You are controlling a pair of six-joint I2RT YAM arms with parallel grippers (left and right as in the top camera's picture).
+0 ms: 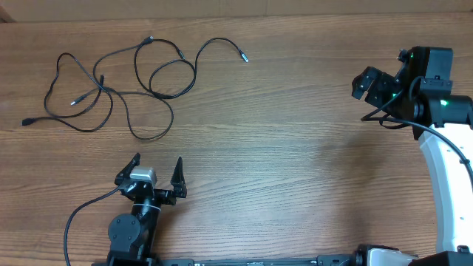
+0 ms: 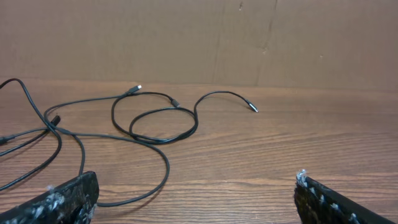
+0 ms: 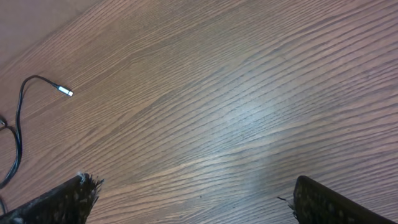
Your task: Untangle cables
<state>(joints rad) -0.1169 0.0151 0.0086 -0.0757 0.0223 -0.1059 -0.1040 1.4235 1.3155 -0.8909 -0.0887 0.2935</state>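
The wood-grain table (image 1: 281,148) filled the overhead view, its planks running left to right. In the left wrist view a plain brown board wall (image 2: 186,37) stood along the far edge, with a vertical seam in it.

The right arm (image 1: 443,185), white in its lower link, stood at the right side and reached toward the far right of the table. The left arm (image 1: 133,229), black, sat at the near edge, left of centre.

The cables (image 1: 111,92) lay flat on the far-left part of the table in loose overlapping loops that crossed one another at several places. They were well apart from both arms and touched by neither.

The left gripper (image 1: 156,171) pointed toward the cables with its fingers spread wide and nothing between them. The right gripper (image 3: 196,205) was likewise spread wide and empty, above bare wood.

One plug end (image 1: 246,58) lay at the right-hand limit of the cable group. Another plug end (image 1: 26,122) lay at its left-hand limit.
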